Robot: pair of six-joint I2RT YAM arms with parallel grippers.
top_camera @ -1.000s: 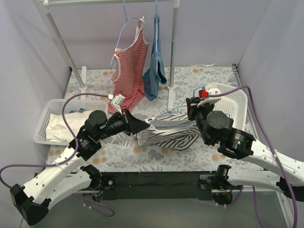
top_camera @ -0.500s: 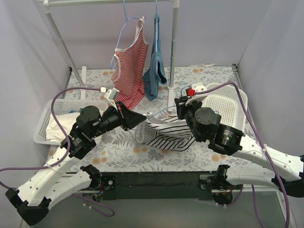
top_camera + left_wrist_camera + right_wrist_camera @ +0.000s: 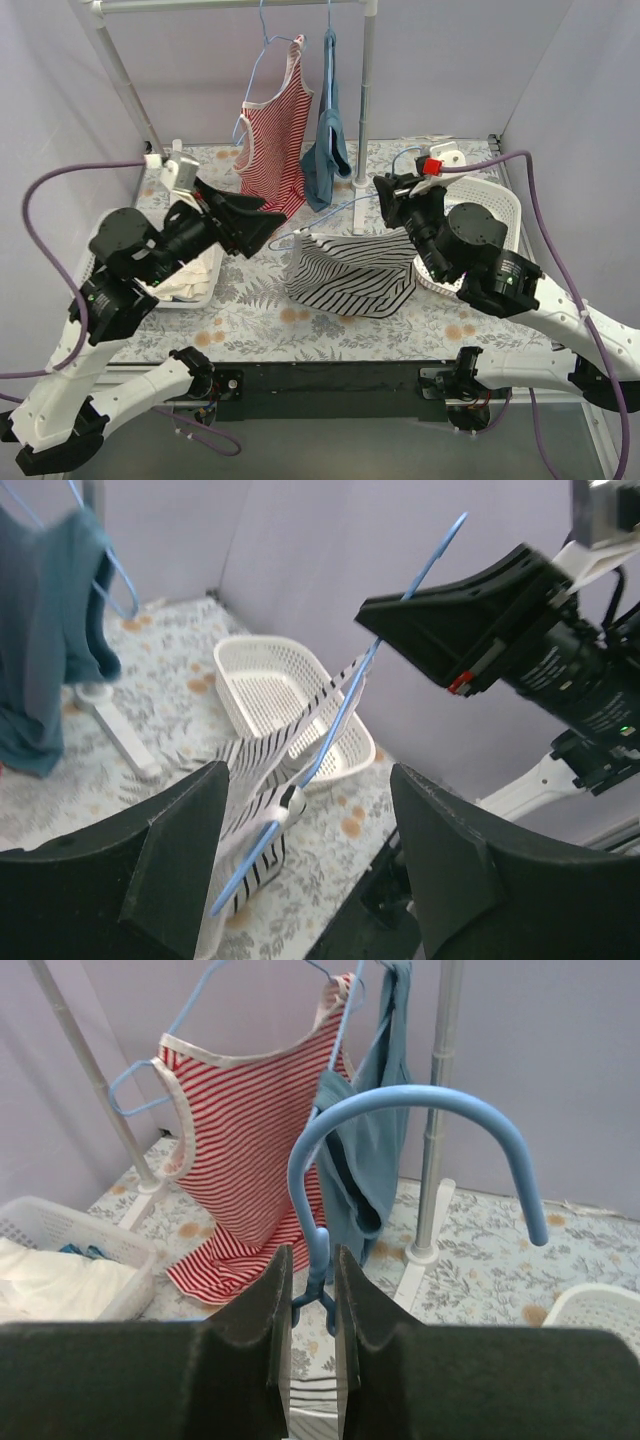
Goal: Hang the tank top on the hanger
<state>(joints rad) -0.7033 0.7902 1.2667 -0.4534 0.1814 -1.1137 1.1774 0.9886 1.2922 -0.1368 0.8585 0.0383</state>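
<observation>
The tank top [image 3: 350, 278], white with black stripes, droops from the light-blue hanger [image 3: 325, 215] with its hem on the floral table. In the left wrist view one arm of the hanger [image 3: 335, 720] runs into a white-trimmed opening of the tank top [image 3: 255, 780]. My right gripper [image 3: 386, 200] is shut on the hanger's neck [image 3: 318, 1260], and the hook [image 3: 420, 1100] curves above the fingers [image 3: 262, 1320]. My left gripper [image 3: 272, 228] is open, to the left of the top and apart from it. Nothing sits between its fingers [image 3: 175, 865].
A white rack [image 3: 366, 90] at the back carries a red-and-white striped top [image 3: 272, 140] and a blue garment [image 3: 328, 140]. A white basket [image 3: 205, 280] with pale cloth lies at the left. Another white basket [image 3: 497, 210] lies at the right, under the right arm.
My left gripper opened, let go of the tank top and drew back up and to the left. The right gripper carried the hanger and top upward.
</observation>
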